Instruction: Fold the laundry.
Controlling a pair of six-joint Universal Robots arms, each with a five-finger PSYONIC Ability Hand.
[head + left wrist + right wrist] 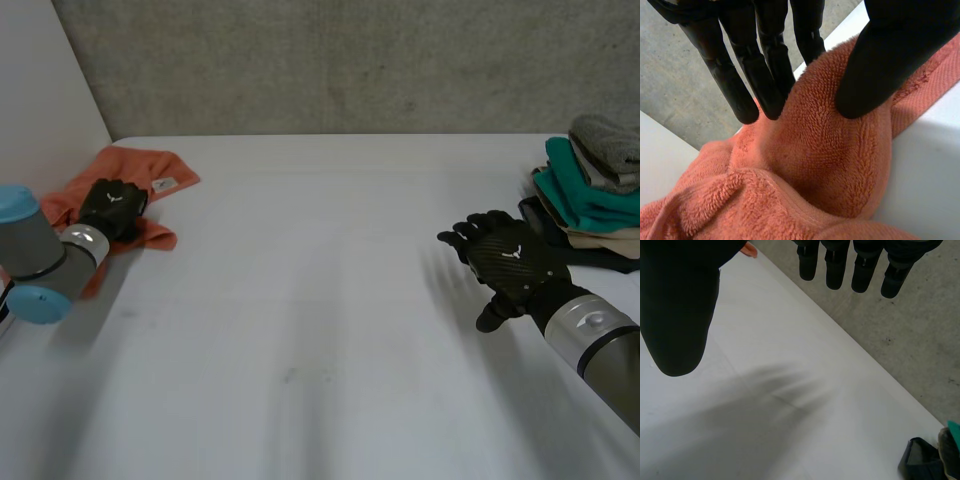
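Table (300,320): white, bare across the middle between the two arms.
Right hand (510,265): nearest; fingers straight and spread, thumb out to the side. Holds nothing and appears to hover just above the tabletop.
Left hand (112,205): further back at the left edge, palm down on the cloth. In the wrist view the fingers (747,95) are straight, the thumb (875,65) opposite, and a raised ridge of terry sits pinched between them.
Orange towel (135,165): rumpled heap at the far left corner of the table, partly under the left hand; a small white tag (165,184) lies on its right side.
Handling: light, soft and limp, by the look of it. The looped pile should grip well and nothing is fragile. It will sag and bunch if lifted from the middle.
Where to hold: a corner or the flat hemmed edge, one per hand, so it spreads.
Folded stack (600,195): far right, teal, grey, tan and dark pieces, beyond the right hand and not touching it.
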